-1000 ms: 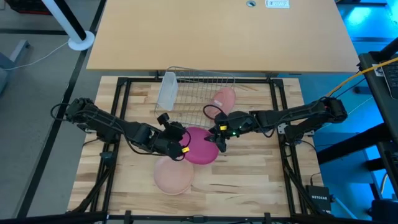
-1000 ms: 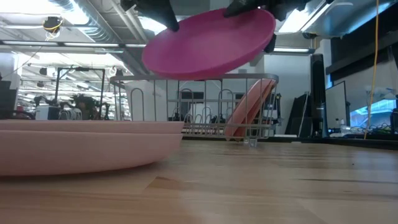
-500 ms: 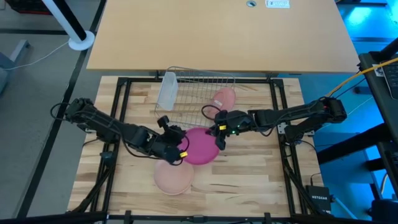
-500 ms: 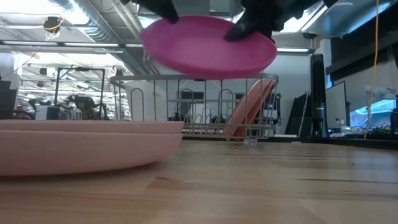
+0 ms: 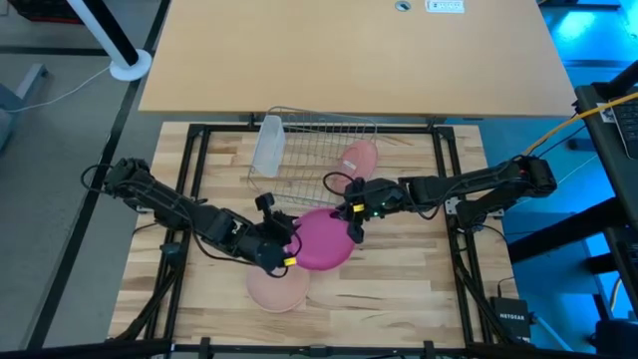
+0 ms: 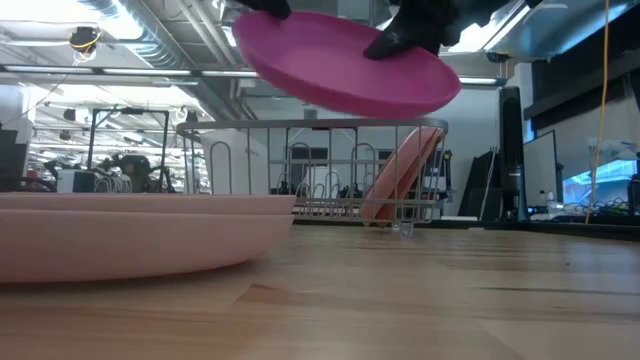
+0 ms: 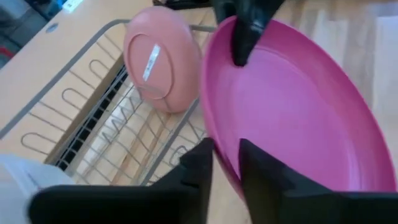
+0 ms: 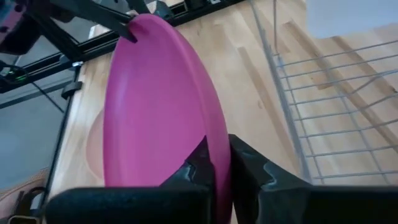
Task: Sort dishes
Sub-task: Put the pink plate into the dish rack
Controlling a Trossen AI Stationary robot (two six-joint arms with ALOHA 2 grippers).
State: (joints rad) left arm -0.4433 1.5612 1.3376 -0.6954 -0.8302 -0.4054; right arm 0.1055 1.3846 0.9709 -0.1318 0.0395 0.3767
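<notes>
Magenta plate point(image 5: 324, 237) is held aloft mid-table, near the rack point(image 5: 317, 150), pinched at the rim by right gripper as left gripper point(image 5: 283, 244) opens at the opposite rim. Uneven release risks a drop.

Overhead and table-level views share the magenta plate point(image 5: 324, 239); wrists seemingly close.

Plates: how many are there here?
3: a magenta plate held aloft by the right tool, a peach plate flat on the table, a pink plate standing in the rack.
</notes>
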